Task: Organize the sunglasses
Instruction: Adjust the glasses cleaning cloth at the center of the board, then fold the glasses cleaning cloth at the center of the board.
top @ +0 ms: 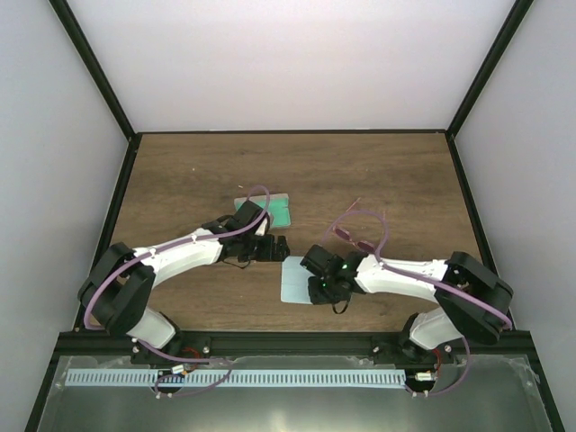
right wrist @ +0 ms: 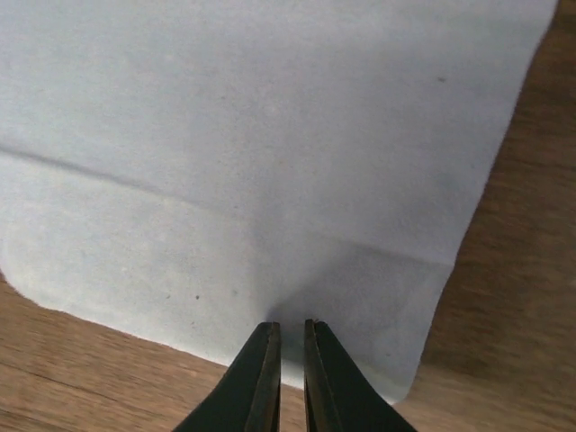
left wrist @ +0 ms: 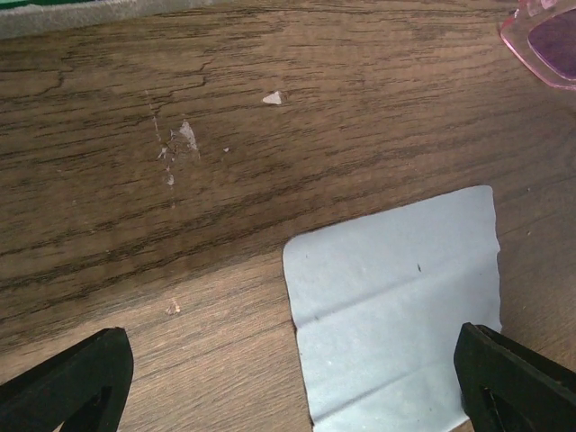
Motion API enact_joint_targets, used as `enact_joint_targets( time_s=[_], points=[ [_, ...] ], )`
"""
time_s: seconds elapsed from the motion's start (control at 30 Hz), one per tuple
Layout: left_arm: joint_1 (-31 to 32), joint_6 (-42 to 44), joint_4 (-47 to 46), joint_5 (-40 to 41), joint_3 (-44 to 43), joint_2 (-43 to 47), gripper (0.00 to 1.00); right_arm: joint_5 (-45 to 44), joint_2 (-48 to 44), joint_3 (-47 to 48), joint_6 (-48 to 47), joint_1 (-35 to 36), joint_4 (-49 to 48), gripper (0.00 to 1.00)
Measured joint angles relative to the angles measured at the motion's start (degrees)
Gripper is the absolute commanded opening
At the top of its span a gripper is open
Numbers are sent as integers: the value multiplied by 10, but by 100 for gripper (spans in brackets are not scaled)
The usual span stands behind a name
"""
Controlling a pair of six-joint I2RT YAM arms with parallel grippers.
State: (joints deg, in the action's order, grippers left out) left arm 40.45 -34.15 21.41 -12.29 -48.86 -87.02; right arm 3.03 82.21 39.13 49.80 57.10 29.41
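Sunglasses [top: 358, 239] show overhead; right wrist sees only flat cloth [right wrist: 270, 135].

Dark wood-grain table [top: 180, 171] inside plain white walls [top: 297, 63], black frame bars [top: 94, 67] at the corners, soft even light

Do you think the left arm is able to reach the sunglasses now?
Probably yes: left gripper open, bare wood between it and the sunglasses; right gripper, shut over the cloth, sits close.
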Motion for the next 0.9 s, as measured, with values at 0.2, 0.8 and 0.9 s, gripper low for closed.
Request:
enact_joint_targets(
  time_s=[0.2,0.8,0.9],
  points=[
    [0,1,0,2,0,0,86,-19,-3,36,-9,-20,87,16],
    [4,21,-2,11,-17,-81,61,-67,95,149,-123,-176,97,27],
    [4,23,-1,13,-21,-82,61,-67,104,149,-130,-176,93,27]
  ],
)
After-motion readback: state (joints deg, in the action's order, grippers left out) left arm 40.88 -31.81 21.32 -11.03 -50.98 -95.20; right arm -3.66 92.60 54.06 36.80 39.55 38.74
